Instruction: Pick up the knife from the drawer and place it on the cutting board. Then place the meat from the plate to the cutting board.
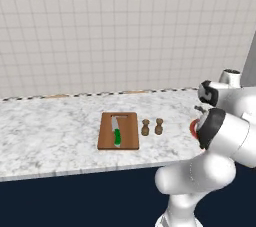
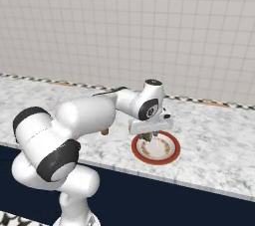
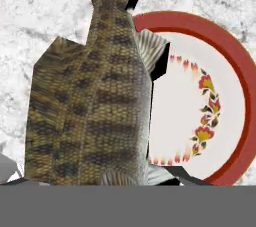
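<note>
Currently counting 1 knife (image 1: 117,134), lying on 1 cutting board (image 1: 131,136); 2 shakers (image 1: 152,127) just beside board. 1 gripper (image 2: 148,135) above 1 red-rimmed plate (image 2: 169,158), shut on 1 scaly fish-shaped meat (image 3: 90,101), lifted over plate. No legible writing; floral print only.

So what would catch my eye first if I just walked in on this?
Probably the fish-like meat, scaly and brown, looming right in front of the hand camera over the red-rimmed plate. Next, the big white arm bending down with its gripper at that plate, and the green-handled knife already lying on the cutting board.
</note>
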Controlling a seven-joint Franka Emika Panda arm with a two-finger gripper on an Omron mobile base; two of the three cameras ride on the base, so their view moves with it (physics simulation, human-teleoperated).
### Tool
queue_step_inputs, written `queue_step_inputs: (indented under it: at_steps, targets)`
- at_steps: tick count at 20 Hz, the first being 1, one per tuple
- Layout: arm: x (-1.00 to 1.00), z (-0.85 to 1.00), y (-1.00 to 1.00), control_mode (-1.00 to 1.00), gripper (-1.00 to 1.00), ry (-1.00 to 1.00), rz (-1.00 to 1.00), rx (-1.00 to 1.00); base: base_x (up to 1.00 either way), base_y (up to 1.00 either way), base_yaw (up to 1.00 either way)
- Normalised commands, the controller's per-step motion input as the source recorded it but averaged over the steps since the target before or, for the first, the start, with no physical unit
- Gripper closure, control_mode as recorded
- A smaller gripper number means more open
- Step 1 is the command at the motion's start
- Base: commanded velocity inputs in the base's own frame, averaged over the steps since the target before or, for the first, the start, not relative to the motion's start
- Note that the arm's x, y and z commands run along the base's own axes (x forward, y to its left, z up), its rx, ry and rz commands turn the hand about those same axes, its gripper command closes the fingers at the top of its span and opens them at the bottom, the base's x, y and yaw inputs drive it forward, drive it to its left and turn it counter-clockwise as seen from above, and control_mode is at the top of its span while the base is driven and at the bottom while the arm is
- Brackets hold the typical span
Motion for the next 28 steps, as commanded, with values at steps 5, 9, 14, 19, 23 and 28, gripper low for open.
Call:
queue_step_inputs:
  at_steps: [5,9,14,19,23,28]
  targets:
    - [0.0,0.32,1.0,-1.0,1.0,-0.01,0.06,0.05,0.0,0.0,0.0]
    - [0.11,0.28,1.0,-1.0,1.0,0.0,0.03,0.05,0.0,0.0,0.0]
    - [0.2,0.24,1.0,-1.0,1.0,0.01,0.02,0.09,0.0,0.0,0.0]
    - [0.16,0.0,1.0,-1.0,1.0,0.0,0.03,0.13,0.0,0.0,0.0]
    - [0.36,-0.01,1.0,-1.0,1.0,0.05,0.0,0.12,0.0,0.0,0.0]
    - [0.5,-0.02,1.0,-1.0,1.0,0.06,-0.11,0.0,0.0,0.0,0.0]
